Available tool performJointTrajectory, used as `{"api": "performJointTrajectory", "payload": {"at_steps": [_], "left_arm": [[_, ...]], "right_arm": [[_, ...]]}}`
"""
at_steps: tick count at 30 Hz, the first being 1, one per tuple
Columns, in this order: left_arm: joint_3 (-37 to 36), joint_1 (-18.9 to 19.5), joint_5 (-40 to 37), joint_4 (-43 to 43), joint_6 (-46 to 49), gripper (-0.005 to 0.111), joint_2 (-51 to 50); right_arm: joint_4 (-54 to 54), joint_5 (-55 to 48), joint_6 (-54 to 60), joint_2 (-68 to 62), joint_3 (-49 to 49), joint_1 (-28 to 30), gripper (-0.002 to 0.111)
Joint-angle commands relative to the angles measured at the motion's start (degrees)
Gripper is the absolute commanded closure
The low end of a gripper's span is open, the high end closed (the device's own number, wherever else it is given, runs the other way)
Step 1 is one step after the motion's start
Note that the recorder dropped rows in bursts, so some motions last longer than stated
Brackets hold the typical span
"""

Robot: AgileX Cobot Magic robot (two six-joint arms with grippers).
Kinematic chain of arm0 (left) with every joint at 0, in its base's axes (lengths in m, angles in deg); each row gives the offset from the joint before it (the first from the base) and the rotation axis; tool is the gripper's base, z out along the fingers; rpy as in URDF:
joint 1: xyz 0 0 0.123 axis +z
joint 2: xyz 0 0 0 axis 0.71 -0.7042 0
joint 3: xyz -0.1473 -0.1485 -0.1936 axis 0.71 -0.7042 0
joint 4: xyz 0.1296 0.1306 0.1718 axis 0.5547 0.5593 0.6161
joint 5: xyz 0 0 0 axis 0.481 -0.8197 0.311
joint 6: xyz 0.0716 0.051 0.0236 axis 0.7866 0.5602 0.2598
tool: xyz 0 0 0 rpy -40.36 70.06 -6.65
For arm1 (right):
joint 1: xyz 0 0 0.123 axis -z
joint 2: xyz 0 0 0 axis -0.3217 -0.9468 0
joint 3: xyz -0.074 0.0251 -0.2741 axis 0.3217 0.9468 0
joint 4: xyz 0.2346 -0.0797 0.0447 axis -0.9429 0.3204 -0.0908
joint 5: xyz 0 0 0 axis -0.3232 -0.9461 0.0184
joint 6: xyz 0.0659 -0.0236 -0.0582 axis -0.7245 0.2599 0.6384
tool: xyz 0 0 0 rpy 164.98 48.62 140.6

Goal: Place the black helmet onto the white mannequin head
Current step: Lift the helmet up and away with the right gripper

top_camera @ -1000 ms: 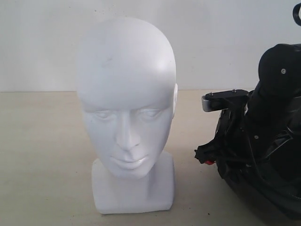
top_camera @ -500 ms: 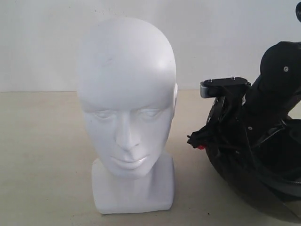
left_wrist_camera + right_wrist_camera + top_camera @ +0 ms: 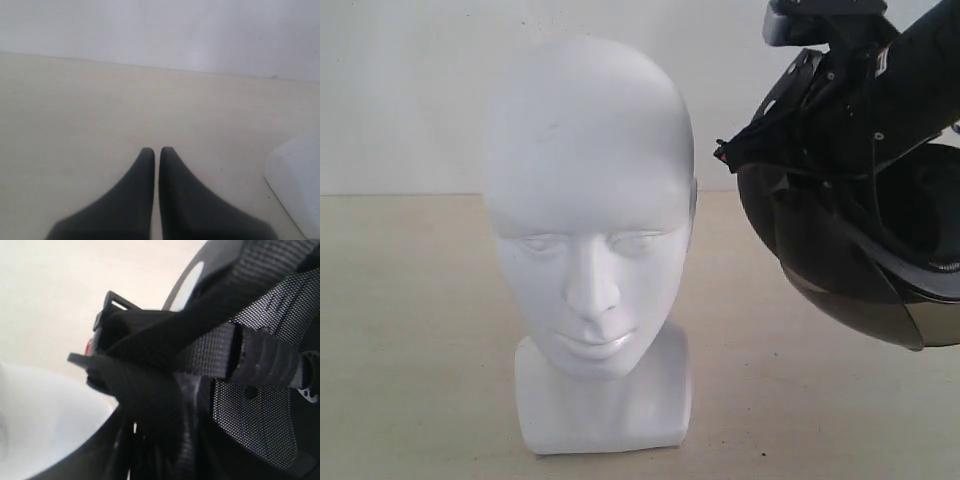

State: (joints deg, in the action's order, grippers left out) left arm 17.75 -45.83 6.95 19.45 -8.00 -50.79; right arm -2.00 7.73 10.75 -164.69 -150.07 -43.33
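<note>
The white mannequin head [image 3: 588, 200] stands upright on the table, face toward the exterior camera. The black helmet [image 3: 860, 230] hangs in the air to its right, about level with the head's upper half, tilted so its smoky visor [image 3: 840, 285] points down. My right gripper [image 3: 830, 75] is shut on the helmet's upper rim. In the right wrist view the chin strap [image 3: 210, 355] and mesh lining [image 3: 260, 420] hide the jaws, with the head [image 3: 40, 420] close beside. My left gripper [image 3: 156, 150] is shut and empty, low over the table near the neck base [image 3: 295, 185].
The beige table [image 3: 410, 330] runs back to a white wall [image 3: 410, 90]. The right arm [image 3: 920, 60] reaches in from the upper right above the helmet. The left arm is out of the exterior view.
The right arm has lifted the helmet off the table, up and slightly toward the head; the visor now hangs clear above the surface. The head and left gripper have not moved.
</note>
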Motion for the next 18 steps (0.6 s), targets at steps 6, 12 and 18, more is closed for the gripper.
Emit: {"api": "performJointTrajectory", "payload": {"at_steps": [6, 12, 18], "left_arm": [[-0.21, 0.12, 0.02, -0.22, -0.51, 0.103, 0.23], [-0.21, 0.12, 0.02, -0.22, -0.51, 0.103, 0.23], [-0.21, 0.12, 0.02, -0.22, -0.51, 0.103, 0.23]], "right_arm": [[4.52, 10.62, 0.53, 6.6, -1.52, 0.04, 0.108], [4.75, 19.63, 1.06, 12.04, -0.37, 0.04, 0.108], [5.22, 34.39, 1.49, 18.99, 5.64, 0.04, 0.108]]}}
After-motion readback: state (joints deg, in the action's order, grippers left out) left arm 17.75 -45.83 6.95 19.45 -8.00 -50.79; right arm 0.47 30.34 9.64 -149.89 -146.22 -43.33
